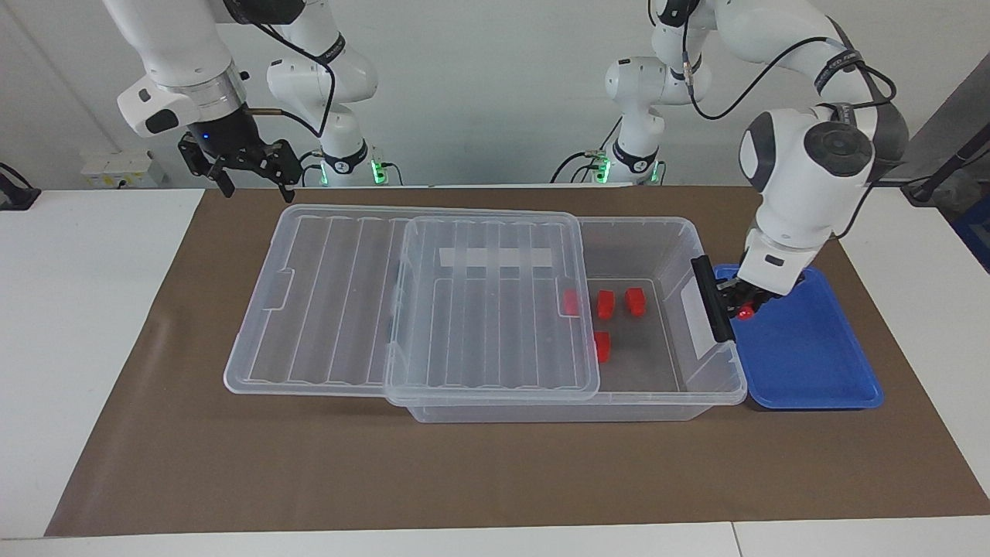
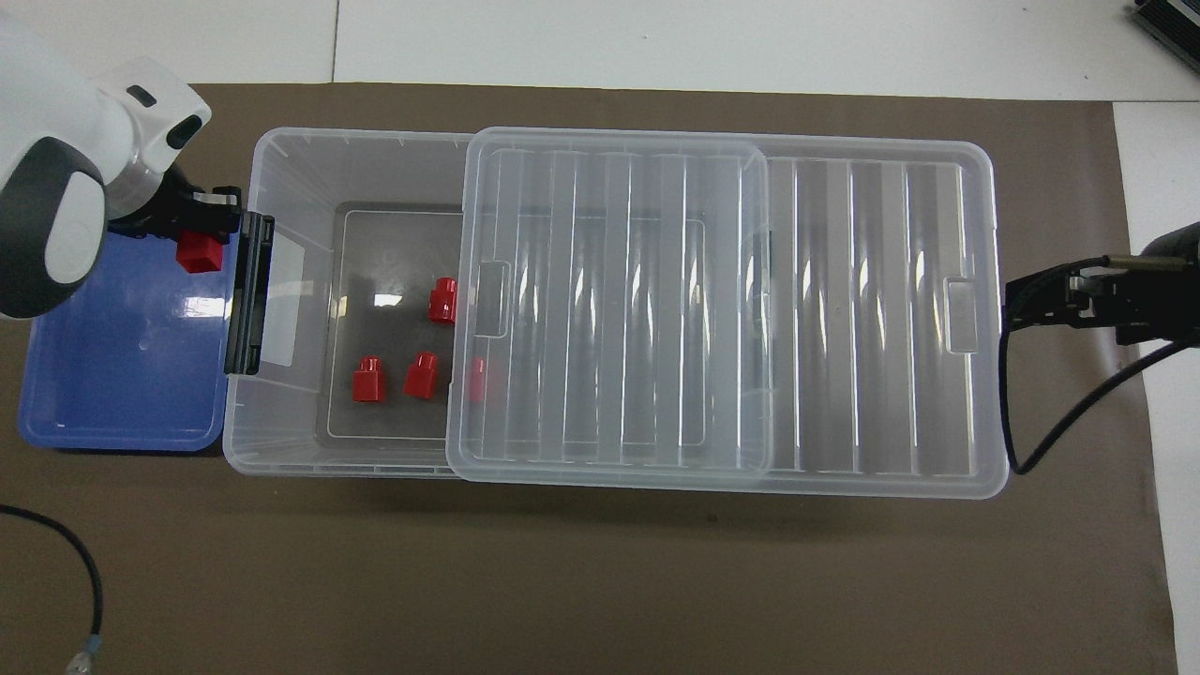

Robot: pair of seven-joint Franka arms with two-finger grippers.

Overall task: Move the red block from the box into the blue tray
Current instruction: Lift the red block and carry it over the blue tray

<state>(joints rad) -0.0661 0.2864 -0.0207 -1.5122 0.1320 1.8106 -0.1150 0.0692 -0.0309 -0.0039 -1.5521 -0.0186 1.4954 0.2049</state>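
Facing view: my left gripper (image 1: 742, 306) clamped on red block (image 1: 745, 312), hanging over blue tray (image 1: 804, 348) just past box (image 1: 696, 387) end wall with black clip handle (image 1: 711, 309). Tray floor straight below block; next move looks like plain descent. My forearm slants down from raised elbow.

Overhead view: block (image 2: 198, 251) in my left gripper (image 2: 199, 232) over tray (image 2: 122, 394) corner beside handle (image 2: 251, 291). 4 blocks (image 2: 421, 375) remain in box (image 2: 281, 441), 1 half under lid (image 2: 731, 309). My right gripper (image 2: 1036, 298) waits with fingers spread at lid's end.
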